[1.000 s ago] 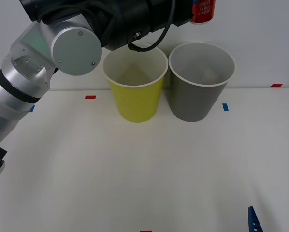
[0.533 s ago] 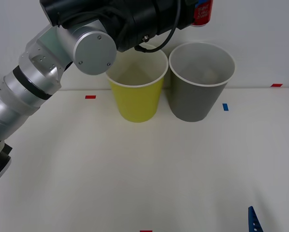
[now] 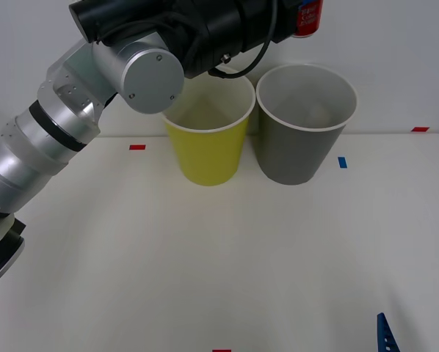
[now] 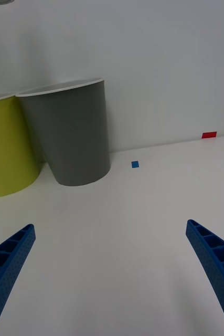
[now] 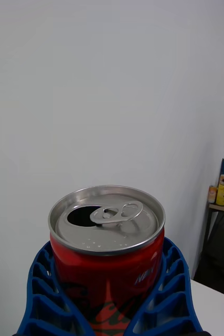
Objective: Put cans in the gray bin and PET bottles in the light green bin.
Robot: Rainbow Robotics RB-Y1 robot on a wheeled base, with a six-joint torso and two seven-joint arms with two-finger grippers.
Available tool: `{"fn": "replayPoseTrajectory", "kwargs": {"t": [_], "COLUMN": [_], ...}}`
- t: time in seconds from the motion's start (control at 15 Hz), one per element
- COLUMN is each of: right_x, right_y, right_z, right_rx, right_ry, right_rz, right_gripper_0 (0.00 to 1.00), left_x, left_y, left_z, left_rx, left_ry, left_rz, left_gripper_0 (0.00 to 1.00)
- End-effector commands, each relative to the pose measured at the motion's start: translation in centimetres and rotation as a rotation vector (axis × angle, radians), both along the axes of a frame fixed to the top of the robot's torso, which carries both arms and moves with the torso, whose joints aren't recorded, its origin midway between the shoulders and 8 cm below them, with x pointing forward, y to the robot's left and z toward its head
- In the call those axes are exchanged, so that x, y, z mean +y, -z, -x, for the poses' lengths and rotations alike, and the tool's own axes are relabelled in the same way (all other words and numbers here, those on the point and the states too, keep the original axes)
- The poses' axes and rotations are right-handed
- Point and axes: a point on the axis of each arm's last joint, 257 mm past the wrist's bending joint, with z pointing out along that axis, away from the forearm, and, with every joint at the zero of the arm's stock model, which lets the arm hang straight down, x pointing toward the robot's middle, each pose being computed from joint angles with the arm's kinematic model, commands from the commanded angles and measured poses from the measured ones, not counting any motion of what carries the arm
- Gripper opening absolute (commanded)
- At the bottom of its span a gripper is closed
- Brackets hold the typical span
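Observation:
A small red can (image 3: 308, 17) with white lettering hangs at the top of the front view, just above the gray bin (image 3: 305, 125). My left gripper (image 5: 109, 310) is shut on the can (image 5: 107, 252); its blue fingers (image 5: 43, 294) wrap both sides, and the opened silver top with its pull tab faces the left wrist camera. The light green bin (image 3: 206, 129) stands directly left of the gray one. My right gripper (image 4: 109, 268) is open low over the table near the front edge, facing the gray bin (image 4: 70, 136) and the light green bin (image 4: 7, 147). No PET bottles are in view on the white table.
Both bins stand at the table's far edge against a white wall. Small red tape (image 3: 137, 147) and blue tape (image 3: 342, 162) marks dot the white table (image 3: 219, 271). My left arm (image 3: 95, 88) reaches across above the light green bin.
The left arm's elbow has swung further right over the light green bin. The can has shifted slightly left and stays high above the gray bin. The right gripper has not moved.

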Motion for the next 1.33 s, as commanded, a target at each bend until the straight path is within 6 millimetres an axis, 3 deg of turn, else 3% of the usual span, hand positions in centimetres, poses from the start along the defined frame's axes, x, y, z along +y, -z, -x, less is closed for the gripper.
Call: {"fn": "replayPoseTrajectory", "kwargs": {"t": [0.07, 0.33, 0.53, 1.07, 1.33], "right_x": [0.0, 0.0, 0.0, 0.0, 0.0], "right_y": [0.0, 0.0, 0.0, 0.0, 0.0], "right_z": [0.0, 0.0, 0.0, 0.0, 0.0], "right_rx": [0.0, 0.0, 0.0, 0.0, 0.0], "right_ry": [0.0, 0.0, 0.0, 0.0, 0.0], "right_rz": [0.0, 0.0, 0.0, 0.0, 0.0], "right_gripper_0": [1.0, 1.0, 1.0, 1.0, 1.0], "left_x": [-0.2, -1.5, -2.5, -2.6, -3.2], "left_y": [-0.2, 2.1, 2.1, 2.7, 3.1], "left_z": [-0.3, -2.2, -1.7, -2.8, -2.3], "left_rx": [-0.009, -0.082, -0.07, -0.07, -0.076], "left_ry": [-0.007, -0.041, -0.022, -0.046, -0.034], "left_rz": [0.018, 0.035, 0.046, 0.029, 0.031], "left_gripper_0": [0.0, 0.0, 0.0, 0.0, 0.0]}}
